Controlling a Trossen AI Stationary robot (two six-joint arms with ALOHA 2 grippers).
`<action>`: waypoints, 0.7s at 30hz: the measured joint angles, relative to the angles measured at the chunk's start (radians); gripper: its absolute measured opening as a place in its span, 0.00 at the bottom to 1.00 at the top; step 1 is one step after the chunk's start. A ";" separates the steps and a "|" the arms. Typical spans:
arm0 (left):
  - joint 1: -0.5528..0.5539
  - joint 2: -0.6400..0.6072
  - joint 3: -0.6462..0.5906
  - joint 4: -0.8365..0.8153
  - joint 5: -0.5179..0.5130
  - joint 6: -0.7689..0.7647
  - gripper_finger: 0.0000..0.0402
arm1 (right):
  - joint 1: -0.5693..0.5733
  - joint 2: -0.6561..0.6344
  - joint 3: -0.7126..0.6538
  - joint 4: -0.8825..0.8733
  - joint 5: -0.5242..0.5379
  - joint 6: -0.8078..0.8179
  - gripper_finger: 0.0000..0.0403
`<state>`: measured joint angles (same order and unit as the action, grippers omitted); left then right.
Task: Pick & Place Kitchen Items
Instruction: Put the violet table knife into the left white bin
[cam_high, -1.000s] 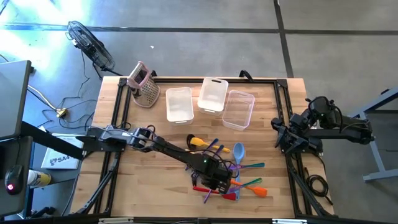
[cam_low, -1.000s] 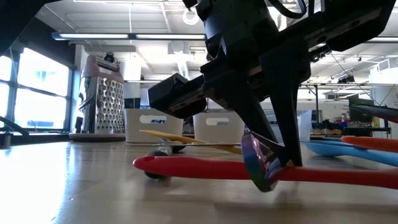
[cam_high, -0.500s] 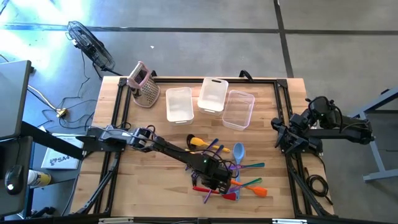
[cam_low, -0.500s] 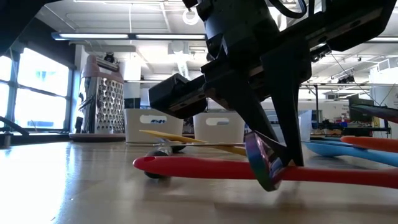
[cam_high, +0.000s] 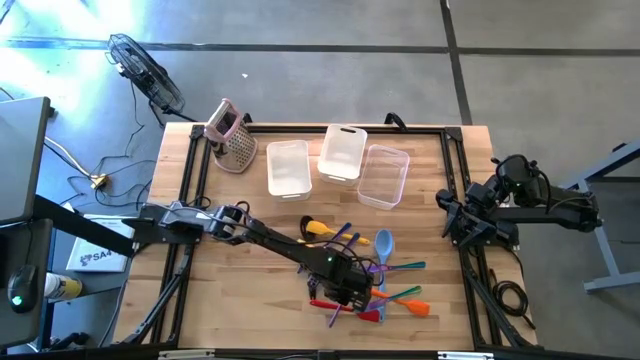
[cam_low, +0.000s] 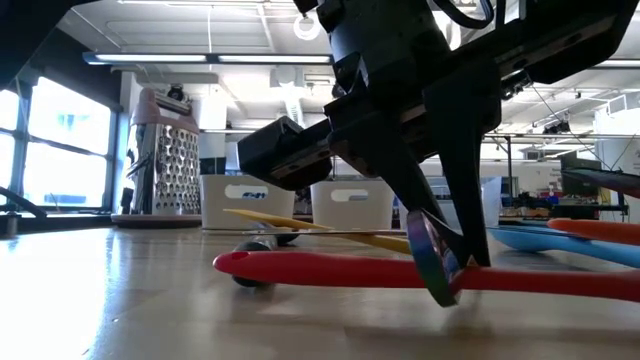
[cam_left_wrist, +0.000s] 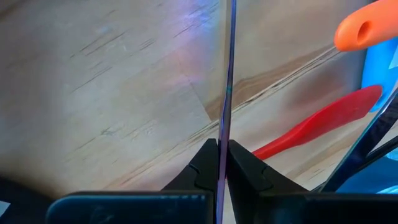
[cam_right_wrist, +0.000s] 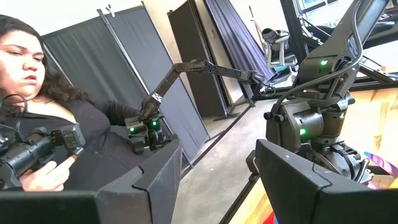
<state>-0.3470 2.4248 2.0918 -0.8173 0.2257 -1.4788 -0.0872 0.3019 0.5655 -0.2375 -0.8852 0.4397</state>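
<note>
At the far left corner of the counter (cam_high: 230, 290) stands a pink-topped metal grater (cam_high: 232, 136), with three clear plastic tubs (cam_high: 339, 164) in a row to its right along the back edge.

The left arm reaches from the left edge across the counter to the pile of kitchen utensils (cam_high: 368, 272) near the front middle. Its left hand (cam_low: 445, 262) points down over the pile and is clamped shut on a thin purple utensil (cam_low: 432, 259); in the left wrist view the two dark fingers (cam_left_wrist: 205, 167) press on either side of its narrow edge. From the low view the purple blade hangs tilted, its lower tip at or just above the wood, though contact is hard to judge.

A long red spatula (cam_low: 330, 270) lies flat on the counter just behind the held piece, and a yellow utensil (cam_low: 300, 224) rests farther back. To the right lie a blue spoon (cam_high: 383, 242), a green one (cam_high: 408, 267) and an orange one (cam_high: 412, 304), fanned out and overlapping.

The right arm waits folded at the right edge of the counter, well apart from the pile. Its right hand (cam_right_wrist: 211, 186) points out into the room with the fingers standing apart and holding nothing. Beyond it, a seated person (cam_right_wrist: 56, 137) holds a dark device.
</note>
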 joint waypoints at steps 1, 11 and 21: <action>0.000 0.000 0.000 0.000 0.000 -0.001 0.03 | 0.000 0.000 0.000 0.000 0.000 0.000 0.49; 0.000 0.000 0.000 -0.001 0.001 -0.008 0.03 | 0.000 0.000 0.000 0.000 0.000 0.000 0.49; 0.000 -0.002 0.071 -0.085 -0.032 0.006 0.03 | 0.000 0.000 0.000 0.000 0.000 0.000 0.49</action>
<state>-0.3470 2.4224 2.1624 -0.9028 0.1932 -1.4732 -0.0871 0.3019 0.5655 -0.2375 -0.8852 0.4397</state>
